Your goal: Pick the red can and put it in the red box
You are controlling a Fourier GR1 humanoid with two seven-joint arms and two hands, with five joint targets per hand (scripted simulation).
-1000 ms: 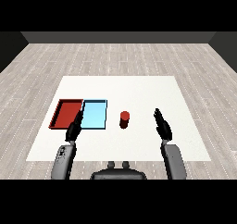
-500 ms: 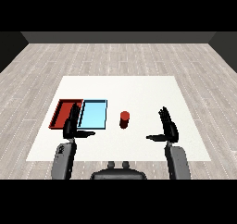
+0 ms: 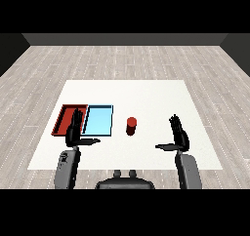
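I see my left robot hand (image 3: 74,130) released, fingers straight up, thumb out, over the red tray's (image 3: 64,119) near edge beside the light blue tray (image 3: 99,120). The red can (image 3: 131,126) stands upright on the tabletop (image 3: 146,96). My right robot hand (image 3: 179,134) hangs released, apart from it.

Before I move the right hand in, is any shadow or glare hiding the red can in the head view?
Head view: even light, no glare on the white table; the red can stands out plainly, upright, with only a faint shadow at its base. The right hand is apart from it and covers none of it.
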